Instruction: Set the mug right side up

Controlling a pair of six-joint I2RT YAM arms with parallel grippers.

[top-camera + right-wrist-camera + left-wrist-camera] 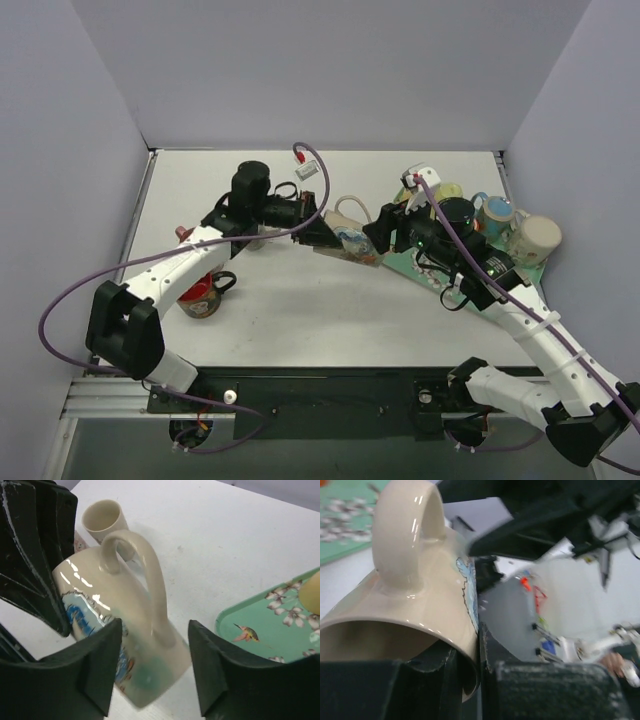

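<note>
A cream mug (350,238) with a blue picture and a large loop handle lies on its side, handle up, lifted off the table's middle between the two arms. My left gripper (322,229) is shut on the rim: in the left wrist view one finger sits inside the mouth of the mug (415,600) and the other presses the outer wall, so the left gripper (470,655) pinches the wall. My right gripper (155,665) straddles the base end of the mug (125,630) with its jaws apart, and a gap shows on the handle side.
A green bird-patterned tray (405,262) at the right carries several mugs, including a cream one (535,240). The tray's corner (260,620) lies close by my right fingers. A red mug (200,295) stands under the left arm. A small cream cup (102,517) stands beyond the mug.
</note>
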